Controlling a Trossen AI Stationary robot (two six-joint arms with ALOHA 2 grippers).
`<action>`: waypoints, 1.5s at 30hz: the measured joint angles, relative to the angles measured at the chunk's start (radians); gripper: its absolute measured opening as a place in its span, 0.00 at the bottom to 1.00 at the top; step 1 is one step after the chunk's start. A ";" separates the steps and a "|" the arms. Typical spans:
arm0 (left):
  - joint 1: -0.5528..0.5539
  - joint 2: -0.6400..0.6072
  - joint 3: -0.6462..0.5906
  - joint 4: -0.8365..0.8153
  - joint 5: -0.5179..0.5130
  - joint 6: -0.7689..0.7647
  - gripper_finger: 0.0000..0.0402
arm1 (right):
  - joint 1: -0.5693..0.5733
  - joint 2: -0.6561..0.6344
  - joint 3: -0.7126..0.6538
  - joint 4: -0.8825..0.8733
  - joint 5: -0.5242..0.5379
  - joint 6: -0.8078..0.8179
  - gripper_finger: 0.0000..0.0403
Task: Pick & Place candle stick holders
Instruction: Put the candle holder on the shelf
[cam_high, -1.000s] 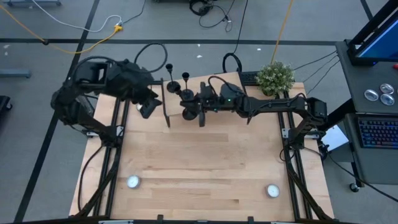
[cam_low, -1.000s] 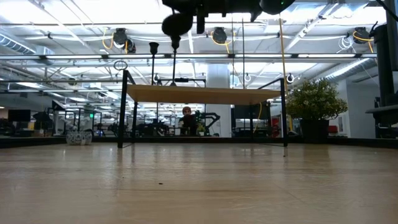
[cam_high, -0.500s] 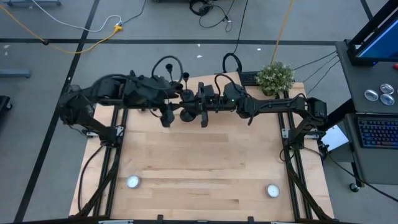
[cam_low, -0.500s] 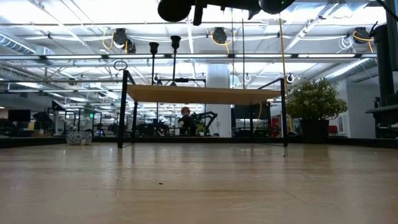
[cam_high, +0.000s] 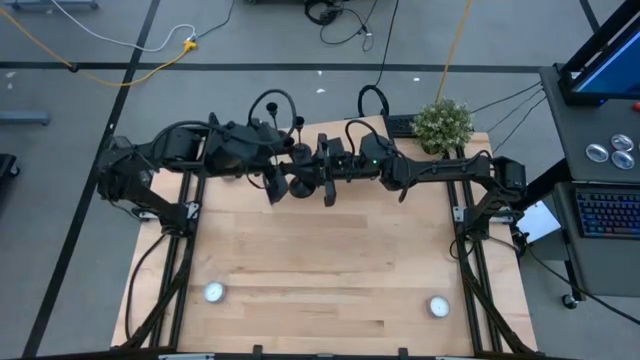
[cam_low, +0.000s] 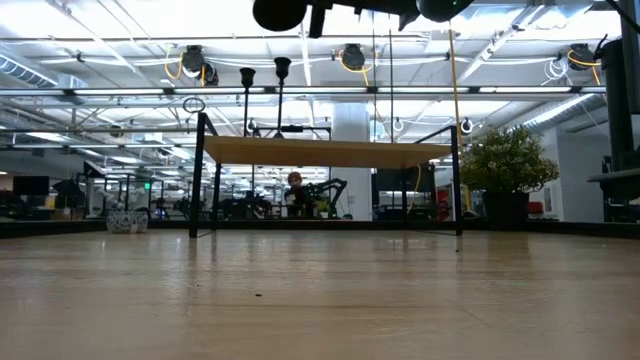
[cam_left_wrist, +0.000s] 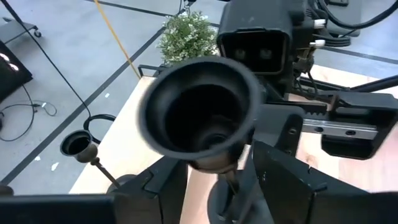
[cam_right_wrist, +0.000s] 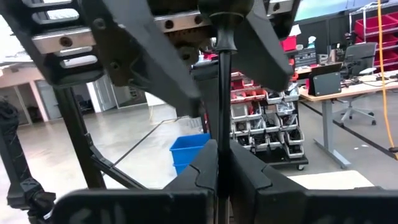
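Note:
My right gripper (cam_high: 312, 178) reaches in from the table's right, high above the far middle, and is shut on a black candle stick holder (cam_high: 298, 186). Its cup (cam_left_wrist: 199, 112) faces the left wrist camera. My left gripper (cam_high: 282, 182) meets it from the left, open. Its fingers (cam_left_wrist: 165, 186) stand on either side of the stem without touching. Two more holders (cam_high: 270, 108) (cam_high: 297, 125) stand upright at the far edge. Their cups show in the low view (cam_low: 247, 75). The arms partly hide their bases. My right gripper pinches the holder's thin stem (cam_right_wrist: 221, 118) between its two fingers, coming level from the table's right. The holder is lifted clear, high above the table. A round dark end of it shows at the top of the low view (cam_low: 280, 12).
A small potted plant (cam_high: 442, 122) stands at the far right corner. Two small round silver things (cam_high: 214, 292) (cam_high: 438, 306) lie near the front edge. A raised wooden board on thin black legs (cam_low: 330, 150) shows at the far side. The light wood tabletop (cam_high: 330, 260) spreads between.
My left gripper has swung from the far left toward the table's right and now straddles the holder in my right gripper. My right gripper has raised the holder a little. In the last half second both arms have barely moved.

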 joint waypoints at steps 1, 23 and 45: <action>0.001 0.000 0.000 0.000 -0.005 -0.001 0.44 | 0.000 0.000 0.000 0.002 -0.003 0.001 0.02; -0.001 0.000 0.000 -0.025 -0.058 -0.004 0.03 | -0.002 0.001 0.001 0.012 -0.011 0.004 0.17; -0.020 -0.016 -0.165 -0.018 -0.410 -0.206 0.03 | -0.063 -0.078 0.000 -0.542 -0.023 -0.064 0.32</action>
